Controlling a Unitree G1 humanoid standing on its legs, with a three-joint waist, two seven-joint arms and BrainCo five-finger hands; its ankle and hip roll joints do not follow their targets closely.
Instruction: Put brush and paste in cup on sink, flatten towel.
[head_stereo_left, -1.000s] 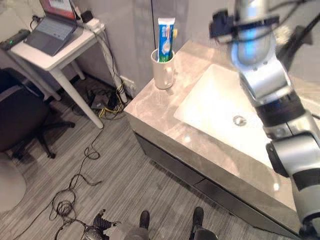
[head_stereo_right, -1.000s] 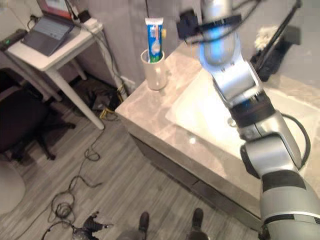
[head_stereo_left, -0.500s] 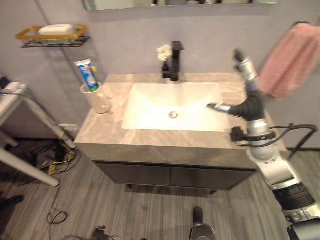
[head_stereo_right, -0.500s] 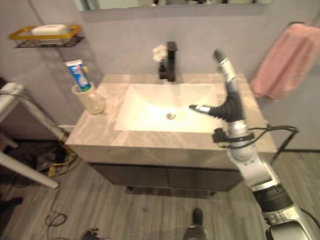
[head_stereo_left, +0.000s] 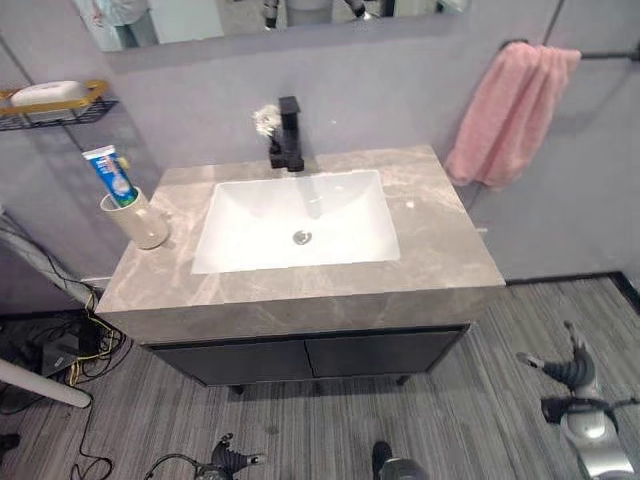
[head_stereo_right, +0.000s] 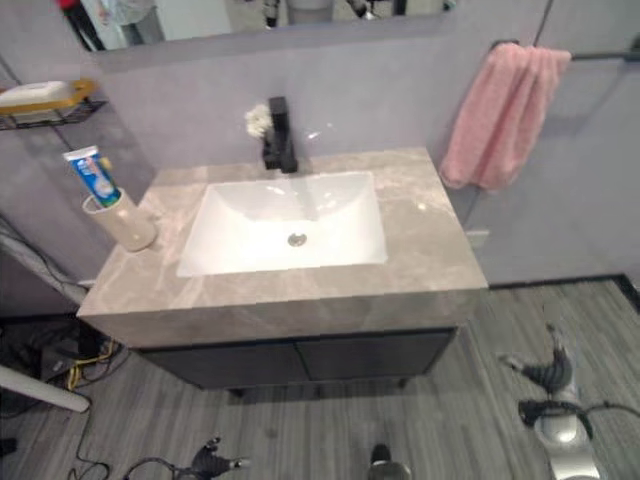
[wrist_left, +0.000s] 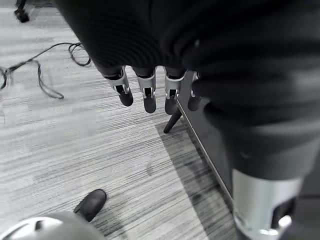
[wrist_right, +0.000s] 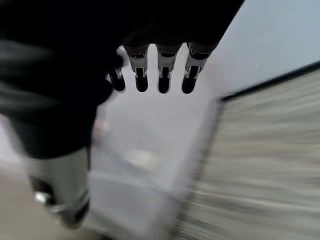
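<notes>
On the left end of the sink counter (head_stereo_left: 440, 260) stands the cup (head_stereo_left: 143, 220), cream-coloured, with the paste (head_stereo_left: 112, 176) upright in it; a brush beside the tube is too small to make out. Cup part looks done, judged from how things lie. The towel (head_stereo_left: 505, 115), pink, hangs off a dark rail (head_stereo_left: 610, 55) on the wall to the right of the counter, bunched into vertical folds, lower edge uneven. Soft, light, limp cloth: it will drape and slide on the rail rather than hold a shape, and any pull at one point will drag the rest along. Best hold, I judge, is a lower corner or a side edge pinched between thumb and fingers, then drawn sideways along the rail to spread the folds; a mid-panel grab would only bunch it further. Risk: tugging down could pull it off the rail. Right hand (head_stereo_left: 568, 368) is at about counter-top height, right of the cabinet (head_stereo_left: 310, 355) and well apart from the towel, fingers (wrist_right: 163, 80) extended, grasping nothing. Left hand (wrist_left: 150, 92) likewise relaxed and empty, down by the cabinet's lower front.
</notes>
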